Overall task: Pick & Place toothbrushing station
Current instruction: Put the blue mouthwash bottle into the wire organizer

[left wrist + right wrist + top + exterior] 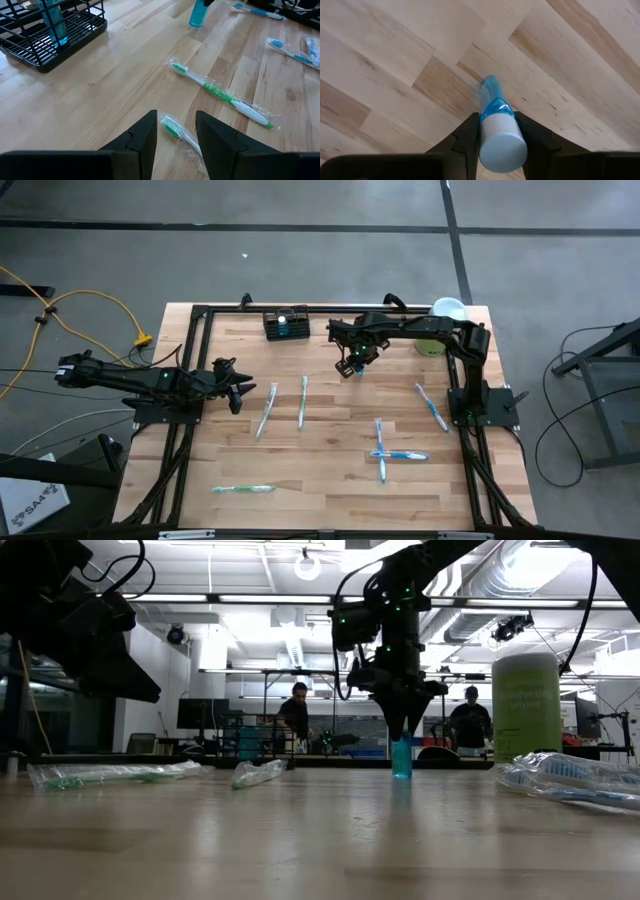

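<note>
Wooden table (pixel 330 450) under us, wrapped toothbrushes (pixel 266 410) scattered. We note left gripper (pixel 236 395) nearest, fingers apart, empty. Farther, right gripper (pixel 495 131) clamps a blue white-capped tube (pixel 496 127) upright on the wood. Farthest, toothbrushing station (pixel 285 324) at the back edge.

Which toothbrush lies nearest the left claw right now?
The green-and-white wrapped toothbrush whose head sits right between the left claw's open fingers; the other green one lies farther ahead, the blue ones farther still.
</note>
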### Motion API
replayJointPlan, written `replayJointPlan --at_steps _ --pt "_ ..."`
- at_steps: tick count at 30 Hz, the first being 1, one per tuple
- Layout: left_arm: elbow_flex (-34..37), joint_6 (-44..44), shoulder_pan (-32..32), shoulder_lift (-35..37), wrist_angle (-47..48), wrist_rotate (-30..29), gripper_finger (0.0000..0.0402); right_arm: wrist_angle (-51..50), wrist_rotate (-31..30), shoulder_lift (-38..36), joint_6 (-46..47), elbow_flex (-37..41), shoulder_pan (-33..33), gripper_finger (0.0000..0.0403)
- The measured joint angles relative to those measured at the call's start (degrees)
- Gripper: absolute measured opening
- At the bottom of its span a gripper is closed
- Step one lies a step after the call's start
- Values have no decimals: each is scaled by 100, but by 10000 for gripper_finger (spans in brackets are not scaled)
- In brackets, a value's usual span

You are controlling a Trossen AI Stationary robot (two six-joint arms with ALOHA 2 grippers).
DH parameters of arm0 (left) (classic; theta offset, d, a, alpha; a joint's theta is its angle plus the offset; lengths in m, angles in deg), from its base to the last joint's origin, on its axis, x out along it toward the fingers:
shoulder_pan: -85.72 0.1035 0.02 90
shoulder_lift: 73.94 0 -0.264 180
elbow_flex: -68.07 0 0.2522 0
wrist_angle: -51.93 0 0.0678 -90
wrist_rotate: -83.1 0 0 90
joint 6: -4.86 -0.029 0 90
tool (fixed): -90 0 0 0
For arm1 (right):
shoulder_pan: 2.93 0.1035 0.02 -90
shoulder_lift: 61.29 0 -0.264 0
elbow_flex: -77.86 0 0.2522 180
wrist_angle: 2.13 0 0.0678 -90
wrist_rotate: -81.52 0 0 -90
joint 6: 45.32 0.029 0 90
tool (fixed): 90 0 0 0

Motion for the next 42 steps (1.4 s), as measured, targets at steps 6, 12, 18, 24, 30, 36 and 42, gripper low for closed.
replayJointPlan --at_steps 6,12,18,24,30,36,42 --pt "0 0 0 2 0 2 131 -3 -31 0 -233 -268 0 94" --pt "0 0 1 0 0 2 131 -193 -76 0 -549 -687 0 96" --pt "0 0 1 1 0 2 131 -352 -136 0 -1037 -1140 7 94" --pt "0 0 0 2 0 2 131 -441 3 -1 -1514 -1533 7 93" --pt "0 0 1 0 0 1 131 -540 129 -2 -1520 -1802 7 93" --pt "0 1 2 1 -1 2 131 -546 166 0 -1685 -2188 7 92" --pt "0 2 2 2 0 0 131 -605 166 -2 -1844 -2405 69 92"
